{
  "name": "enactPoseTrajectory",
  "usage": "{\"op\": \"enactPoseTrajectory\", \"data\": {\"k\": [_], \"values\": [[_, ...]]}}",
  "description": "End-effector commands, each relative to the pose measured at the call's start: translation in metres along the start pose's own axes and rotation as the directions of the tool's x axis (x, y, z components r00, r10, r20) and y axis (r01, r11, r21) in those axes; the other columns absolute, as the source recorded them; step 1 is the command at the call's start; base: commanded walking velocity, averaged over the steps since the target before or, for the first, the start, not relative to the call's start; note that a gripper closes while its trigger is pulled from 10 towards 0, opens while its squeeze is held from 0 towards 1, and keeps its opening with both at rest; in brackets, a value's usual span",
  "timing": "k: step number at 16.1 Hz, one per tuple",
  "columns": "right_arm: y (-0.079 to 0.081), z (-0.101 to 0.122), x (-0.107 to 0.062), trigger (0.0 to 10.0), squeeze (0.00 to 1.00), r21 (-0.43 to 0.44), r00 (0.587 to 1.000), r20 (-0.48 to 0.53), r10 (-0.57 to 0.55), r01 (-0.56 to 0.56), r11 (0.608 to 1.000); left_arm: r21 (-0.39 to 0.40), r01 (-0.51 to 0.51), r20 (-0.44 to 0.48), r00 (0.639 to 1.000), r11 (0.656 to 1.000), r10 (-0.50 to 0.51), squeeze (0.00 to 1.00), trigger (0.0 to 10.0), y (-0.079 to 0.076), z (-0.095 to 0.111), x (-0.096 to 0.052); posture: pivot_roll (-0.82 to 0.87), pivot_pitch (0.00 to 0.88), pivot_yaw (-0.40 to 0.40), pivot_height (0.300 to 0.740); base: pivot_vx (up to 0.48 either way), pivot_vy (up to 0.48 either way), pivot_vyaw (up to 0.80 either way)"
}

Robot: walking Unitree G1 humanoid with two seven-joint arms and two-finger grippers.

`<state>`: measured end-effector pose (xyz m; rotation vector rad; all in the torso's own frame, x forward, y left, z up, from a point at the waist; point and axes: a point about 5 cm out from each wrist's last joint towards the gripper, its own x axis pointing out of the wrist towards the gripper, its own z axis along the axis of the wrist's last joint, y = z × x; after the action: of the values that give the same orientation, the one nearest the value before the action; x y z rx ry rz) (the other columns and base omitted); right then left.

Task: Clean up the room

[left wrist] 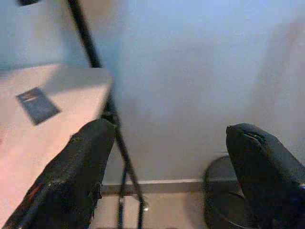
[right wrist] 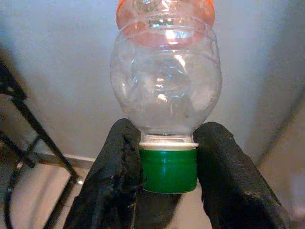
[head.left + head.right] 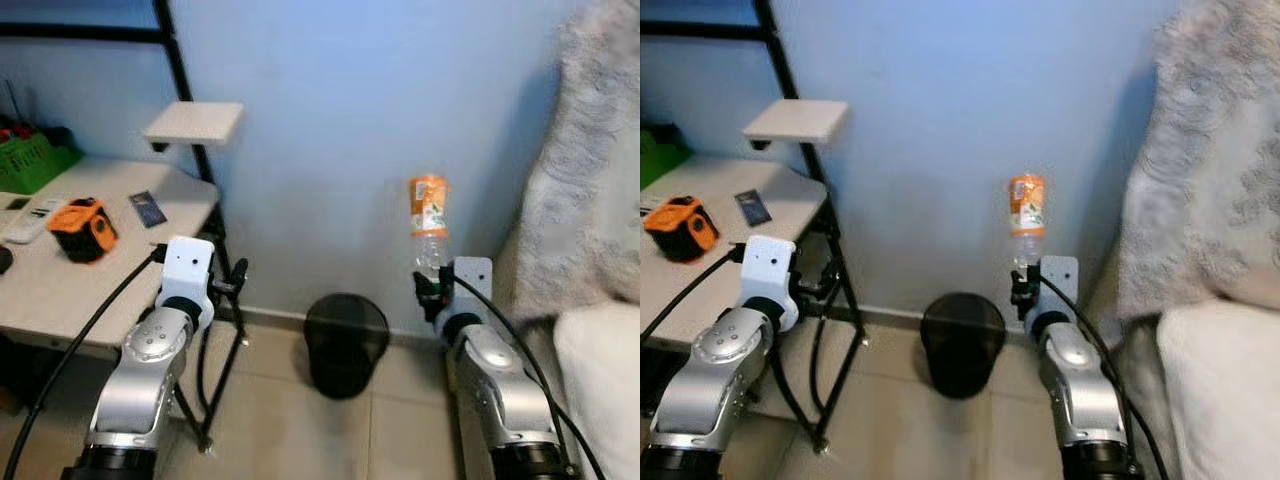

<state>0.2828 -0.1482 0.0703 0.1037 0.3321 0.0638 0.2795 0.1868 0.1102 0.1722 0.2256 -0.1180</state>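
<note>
Right pincer (image 2: 167, 179) is clamped on the green cap (image 2: 168, 171) of an empty plastic bottle (image 3: 430, 225), held bottom-up w/ the orange label on top, near the blue wall (image 3: 350, 120) and just right of the black bin (image 3: 345, 343) on the tile floor (image 3: 280, 420) — prob. carried by the neck so it can drop straight in, though it isn't over the rim yet. Left pincer (image 1: 167, 176) is spread wide w/ nothing in it, hanging off the table (image 3: 120, 290) right edge, likely just kept clear. Table's right end carries an orange tape measure (image 3: 84, 229) and a dark card (image 3: 148, 208); green basket (image 3: 32, 160) at back-left corner, small shelf (image 3: 194, 122) on the black frame above, white furry throw (image 3: 590, 180) at far right.
</note>
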Motion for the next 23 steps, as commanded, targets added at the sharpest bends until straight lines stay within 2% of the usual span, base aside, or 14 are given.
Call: {"op": "enactPoseTrajectory", "data": {"k": [1,10,14,16,19,20,21,23], "values": [[0.009,0.006,0.002,10.0,0.0,-0.008,0.999,0.025,0.025,-0.025,1.0,0.003,-0.021,0.011,1.0,1.0,0.021,0.0,10.0,0.007,0.004,-0.001,0.02,0.0,0.018,0.74,0.36,0.0,0.0],[0.007,0.005,0.002,10.0,0.0,-0.018,1.0,0.015,0.017,-0.017,1.0,0.002,-0.02,0.009,1.0,1.0,0.02,0.0,10.0,0.006,0.003,0.001,0.02,0.0,0.021,0.74,0.348,0.0,0.0],[-0.011,0.005,-0.005,10.0,0.0,-0.046,1.0,0.008,-0.016,0.016,0.999,0.009,-0.036,0.023,0.999,0.999,0.036,0.0,10.0,0.018,0.007,-0.007,0.03,0.0,0.008,0.74,0.334,0.0,0.0],[-0.021,-0.003,-0.009,10.0,0.0,-0.072,0.999,-0.021,-0.038,0.037,0.997,-0.003,-0.038,0.018,0.999,0.999,0.038,0.0,10.0,0.018,0.004,-0.01,0.03,0.0,-0.003,0.74,0.323,0.0,0.0],[-0.028,-0.009,-0.005,10.0,0.0,-0.144,0.996,-0.078,-0.04,0.029,0.989,-0.011,0.094,-0.017,0.995,0.995,-0.095,0.0,10.0,0.003,-0.002,-0.004,0.03,0.0,-0.008,0.74,0.085,0.0,0.0],[-0.029,-0.012,-0.001,10.0,0.0,-0.181,0.994,-0.108,-0.032,0.012,0.983,0.029,0.176,-0.052,0.983,0.984,-0.174,0.0,10.0,-0.005,-0.006,-0.003,0.03,0.0,-0.009,0.74,0.0,0.0,0.0],[-0.031,-0.019,0.003,10.0,0.0,-0.234,0.988,-0.151,-0.024,-0.012,0.972,0.084,0.268,-0.079,0.962,0.96,-0.262,0.0,10.0,-0.012,-0.009,-0.003,0.02,0.0,-0.008,0.74,0.0,0.0,0.0],[-0.033,-0.038,0.014,10.0,0.0,-0.337,0.961,-0.274,-0.022,-0.075,0.939,0.169,0.454,-0.136,0.89,0.875,-0.435,0.0,10.0,-0.024,-0.013,-0.002,0.02,0.0,-0.008,0.74,0.0,0.0,0.0]]}}
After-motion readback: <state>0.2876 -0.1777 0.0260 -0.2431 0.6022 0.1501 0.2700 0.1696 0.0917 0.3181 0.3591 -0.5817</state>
